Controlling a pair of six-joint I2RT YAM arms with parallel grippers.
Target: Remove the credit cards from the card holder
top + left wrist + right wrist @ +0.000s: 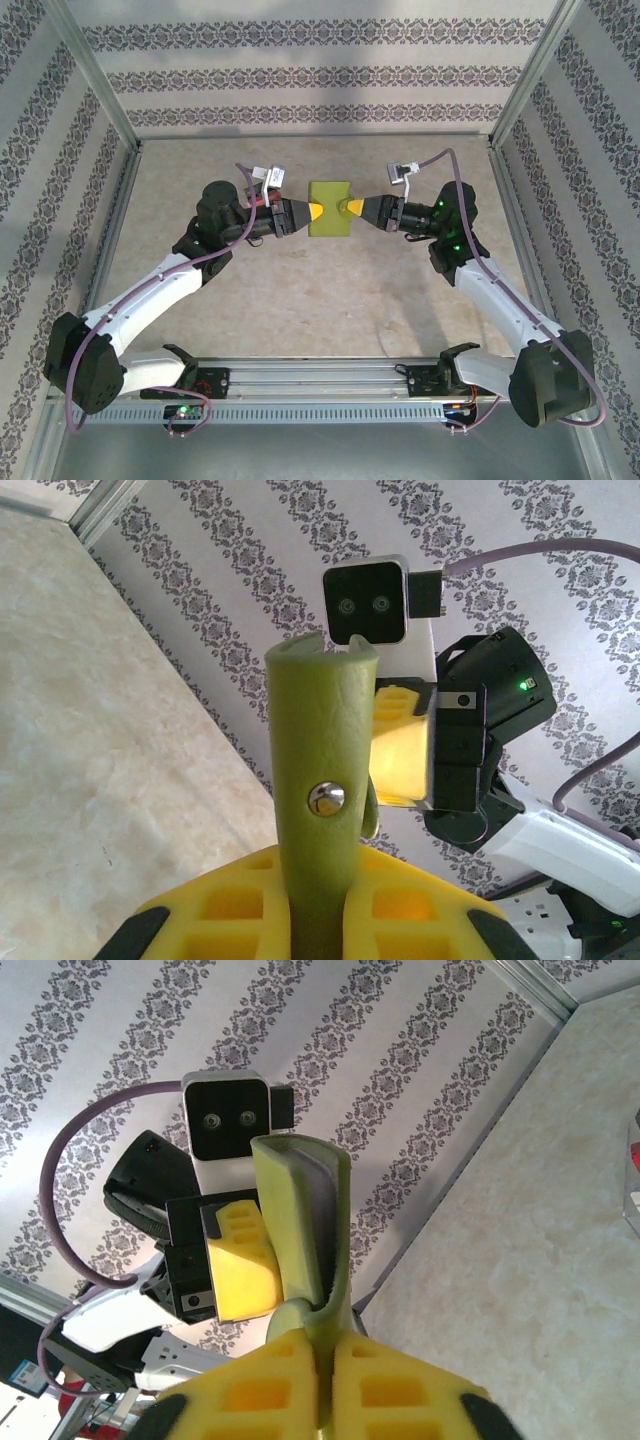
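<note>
While both arms are stretching inward toward each other, the left gripper (312, 212) and right gripper (352, 207) are each clamping opposite edges of the card holder (330, 208), holding it between them over the counter (300, 300).

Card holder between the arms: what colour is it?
Olive green; the card holder shows best in the top external view.

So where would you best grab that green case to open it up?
Probably one flap alone, at its gaping edge, coming in level and edge-on from the side. The case is held flat in the air, its flaps slightly parted with grey lining showing, so fingers could slip round one. The left fingers pinch it near the snap.
</note>
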